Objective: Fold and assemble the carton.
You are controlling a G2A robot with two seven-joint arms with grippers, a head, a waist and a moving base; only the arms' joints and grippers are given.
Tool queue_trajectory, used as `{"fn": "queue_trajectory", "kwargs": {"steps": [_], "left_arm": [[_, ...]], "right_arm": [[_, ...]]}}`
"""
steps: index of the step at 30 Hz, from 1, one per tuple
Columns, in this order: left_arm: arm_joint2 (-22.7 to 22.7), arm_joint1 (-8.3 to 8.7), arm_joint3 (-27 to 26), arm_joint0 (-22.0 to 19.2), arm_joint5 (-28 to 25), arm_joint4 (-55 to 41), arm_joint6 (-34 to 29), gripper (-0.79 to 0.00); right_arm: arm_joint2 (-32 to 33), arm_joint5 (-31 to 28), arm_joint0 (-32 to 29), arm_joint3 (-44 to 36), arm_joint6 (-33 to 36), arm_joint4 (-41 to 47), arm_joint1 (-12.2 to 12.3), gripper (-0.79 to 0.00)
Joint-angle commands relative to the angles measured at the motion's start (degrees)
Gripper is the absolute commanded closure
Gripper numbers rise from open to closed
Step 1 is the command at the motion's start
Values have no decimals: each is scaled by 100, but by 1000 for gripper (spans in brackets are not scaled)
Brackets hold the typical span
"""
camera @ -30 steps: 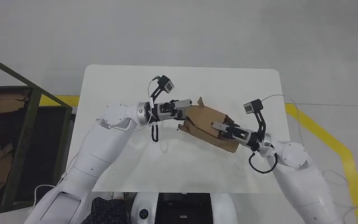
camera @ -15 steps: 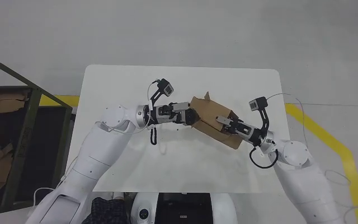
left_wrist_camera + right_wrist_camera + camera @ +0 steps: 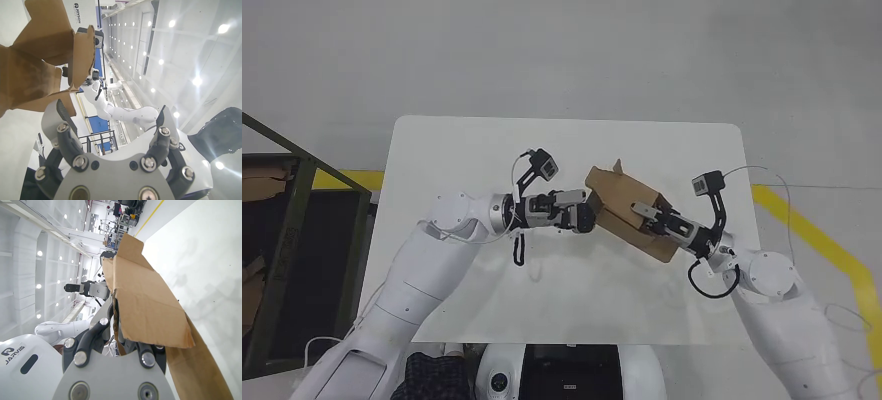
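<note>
1. The left gripper has its fingers spread wide with nothing between them. The carton sits off to one side of that gap, and one loose flap corner is right at a finger pad.
2. The right gripper looks clamped on a carton wall. In its wrist view one pad presses the cardboard edge and the panel covers the other finger, so that's my read and not a certainty.
3. What matters for the next move, I reckon: the carton's long axis runs slantwise from gripper to gripper. The farther-out end is by the left arm and the nearer end is with the right. The open flaps face the left gripper, so that arm is the one placed to push or pinch them.
4. The carton is plain brown corrugated, half-formed into a sleeve. Its flaps stick out at odd angles and the edges are a bit ragged and creased.
5. All this is over the right-of-middle part of the white table.
</note>
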Motion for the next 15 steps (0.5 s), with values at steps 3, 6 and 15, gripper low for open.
{"fn": "queue_trajectory", "kwargs": {"steps": [3,6,15], "left_arm": [[71,-14,32,37,-55,15,-8,-785],[151,-35,72,23,-75,17,4,-785],[363,-108,224,-123,-104,-16,62,-785]], "right_arm": [[17,25,-6,-10,-74,-54,-2,0],[20,43,-15,-23,-122,-82,-4,0],[-19,50,-65,-137,-184,-125,-17,0]]}}
